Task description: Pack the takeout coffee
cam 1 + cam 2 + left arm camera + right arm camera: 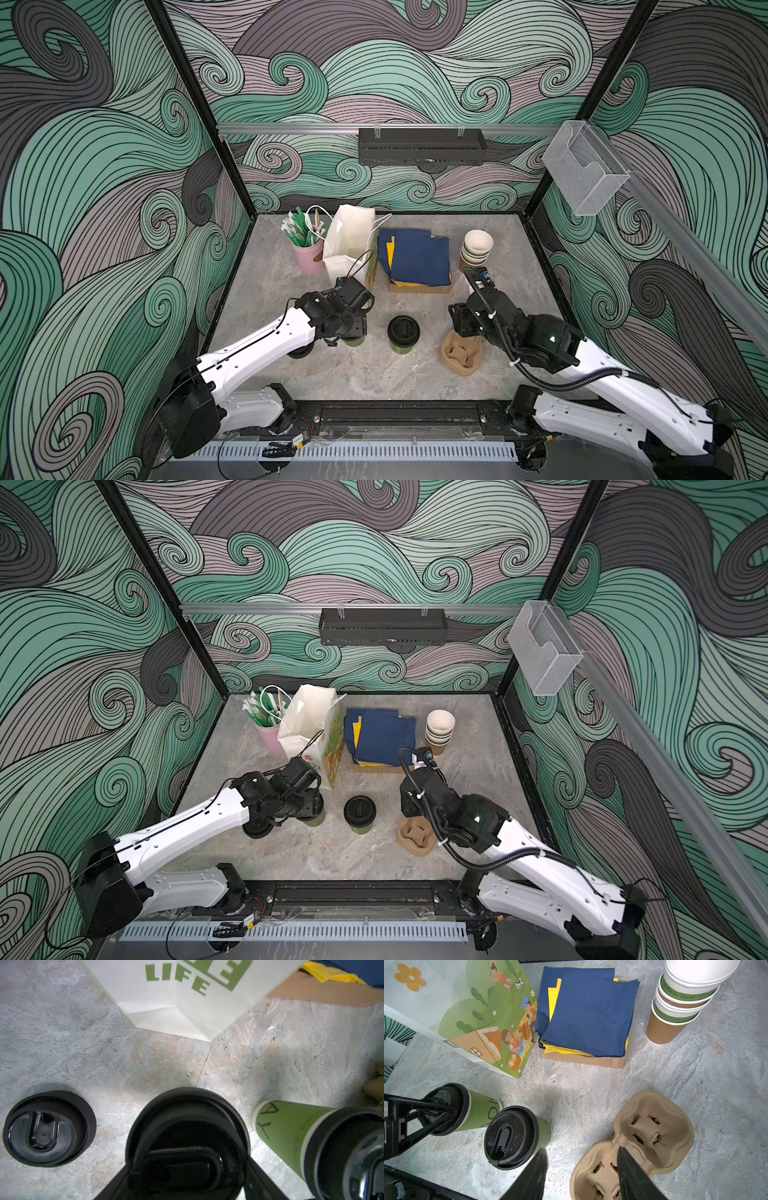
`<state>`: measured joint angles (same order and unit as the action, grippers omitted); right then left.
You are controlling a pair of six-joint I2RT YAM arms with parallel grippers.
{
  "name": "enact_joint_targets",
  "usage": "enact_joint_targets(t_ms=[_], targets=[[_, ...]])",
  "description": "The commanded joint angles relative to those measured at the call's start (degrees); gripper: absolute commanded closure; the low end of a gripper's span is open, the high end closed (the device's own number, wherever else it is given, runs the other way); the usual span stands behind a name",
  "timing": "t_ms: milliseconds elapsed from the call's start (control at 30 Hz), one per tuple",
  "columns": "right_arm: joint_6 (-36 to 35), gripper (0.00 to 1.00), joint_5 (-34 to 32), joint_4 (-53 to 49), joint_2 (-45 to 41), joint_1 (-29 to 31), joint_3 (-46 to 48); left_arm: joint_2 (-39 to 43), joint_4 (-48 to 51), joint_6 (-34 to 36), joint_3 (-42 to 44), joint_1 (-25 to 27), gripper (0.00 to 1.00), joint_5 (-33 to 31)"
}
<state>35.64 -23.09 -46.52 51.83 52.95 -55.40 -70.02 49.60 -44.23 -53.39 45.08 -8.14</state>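
Two takeout coffee cups with olive-green sides and black sip lids stand on the stone table. One cup stands free in the middle. The other cup is under my left gripper. In the left wrist view its black lid fills the space between the two fingers, which press against its rim, so my left gripper is shut on it. The free cup is beside it. My right gripper hangs open over the pulp cup carrier and holds nothing.
A white paper bag stands open behind the left gripper. A loose black lid lies beside the gripped cup. A box of blue and yellow napkins, a stack of lidless cups and a pink cup of stirrers line the back.
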Motion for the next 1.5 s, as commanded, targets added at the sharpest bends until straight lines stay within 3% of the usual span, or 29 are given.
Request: enact_joint_targets(t_ms=[0,533,900,1467], targets=[[0.8,0.44,0.1,-0.3,-0.2,-0.5,0.7,-2.0,8.4,2.1,2.0,0.3,0.3,6.0],[1.3,0.45,0.2,-0.6,-1.0,-0.5,0.9,-8.7,6.2,5.4,-2.9,0.3,0.26,5.4],[1.1,0.45,0.2,-0.8,-0.7,-0.6,0.8,-2.7,4.5,4.6,-2.7,0.3,0.21,3.5],[1.0,0.45,0.2,-0.7,-1.2,-0.8,1.1,-2.8,2.8,4.5,-3.8,0.1,0.16,1.9]])
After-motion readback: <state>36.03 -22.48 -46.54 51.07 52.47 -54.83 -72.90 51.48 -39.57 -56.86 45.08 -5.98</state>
